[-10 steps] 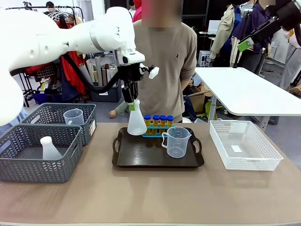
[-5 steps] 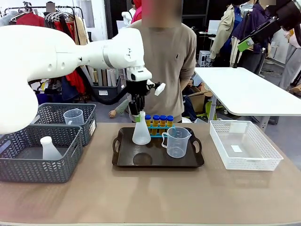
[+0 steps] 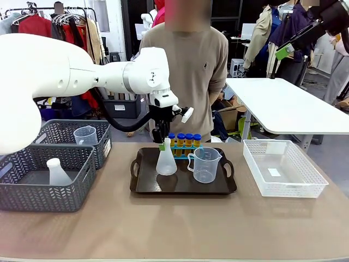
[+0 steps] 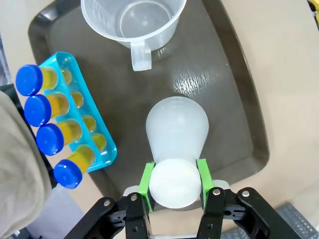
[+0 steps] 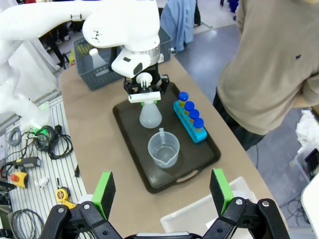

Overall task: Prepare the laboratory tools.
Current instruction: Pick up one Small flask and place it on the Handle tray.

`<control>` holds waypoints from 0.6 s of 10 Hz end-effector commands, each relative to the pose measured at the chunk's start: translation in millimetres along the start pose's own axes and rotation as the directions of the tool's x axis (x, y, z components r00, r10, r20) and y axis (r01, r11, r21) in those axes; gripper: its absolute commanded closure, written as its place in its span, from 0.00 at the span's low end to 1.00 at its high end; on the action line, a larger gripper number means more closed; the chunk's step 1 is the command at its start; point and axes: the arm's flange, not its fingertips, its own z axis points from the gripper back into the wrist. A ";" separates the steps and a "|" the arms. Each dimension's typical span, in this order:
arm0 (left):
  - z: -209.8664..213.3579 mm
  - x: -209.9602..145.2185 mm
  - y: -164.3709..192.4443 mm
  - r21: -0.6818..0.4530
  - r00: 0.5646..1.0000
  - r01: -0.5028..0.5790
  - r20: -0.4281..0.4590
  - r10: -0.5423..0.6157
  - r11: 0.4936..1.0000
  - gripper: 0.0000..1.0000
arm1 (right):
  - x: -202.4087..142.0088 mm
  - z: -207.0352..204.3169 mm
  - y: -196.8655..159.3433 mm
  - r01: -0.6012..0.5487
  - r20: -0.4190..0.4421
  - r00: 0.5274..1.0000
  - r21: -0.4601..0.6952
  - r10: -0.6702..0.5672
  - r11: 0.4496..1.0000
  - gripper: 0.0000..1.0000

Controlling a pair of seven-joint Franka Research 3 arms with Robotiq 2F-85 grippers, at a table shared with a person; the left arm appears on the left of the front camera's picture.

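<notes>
The left gripper pinches the neck of the white flask with its green pads, and the flask sits low on the dark tray, beside the clear beaker; I think it should be set flat before letting go, so it does not tip. The beaker looks empty; four blue-capped tubes of yellow liquid stand in a blue rack; the grey baskets hold another flask and beaker; the right gripper hangs wide open high above.
</notes>
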 end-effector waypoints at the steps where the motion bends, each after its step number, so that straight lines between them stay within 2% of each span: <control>1: -2.4 -0.8 -17.3 0.022 1.000 0.008 -0.016 -0.007 1.000 1.00 | 0.7 -0.1 1.1 -0.003 0.006 1.000 0.003 0.003 1.000 0.00; 6: -8.0 3.3 -18.4 0.009 0.999 0.029 -0.035 -0.028 1.000 1.00 | 0.7 -0.1 1.1 -0.003 0.006 1.000 0.003 0.003 1.000 0.00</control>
